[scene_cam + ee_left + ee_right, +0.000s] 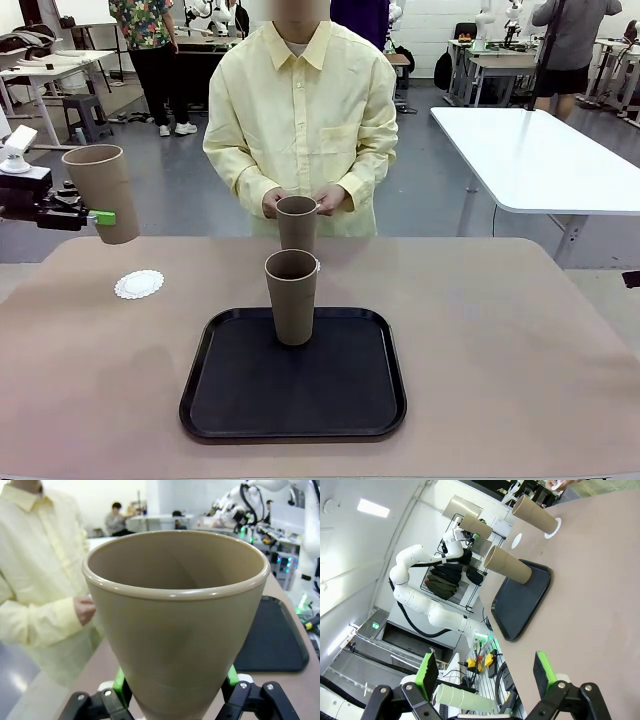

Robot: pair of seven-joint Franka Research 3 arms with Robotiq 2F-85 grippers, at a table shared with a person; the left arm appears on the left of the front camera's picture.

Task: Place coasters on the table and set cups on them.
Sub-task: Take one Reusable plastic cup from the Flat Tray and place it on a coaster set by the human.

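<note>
**Front and both wrist views.** My left gripper (108, 218) pinches the lower wall of 1 cup (100, 190) between its green pads and holds it in the air over the left part of the table (500, 330), rim up and slightly tilted. In the left wrist view the cup's open mouth (175, 610) faces the camera. 1 coaster (139, 284) lies flat on the table near the raised cup, with nothing on it. A 2nd cup (291, 297) stands upright at the far side of the black tray (250, 400). A 3rd cup (296, 222) stands behind it at the far edge, on a 2nd coaster (555, 527), with the person's hands (272, 203) on either side of its rim. My right gripper (485, 672) hangs with its jaws spread wide and nothing between them.
</note>
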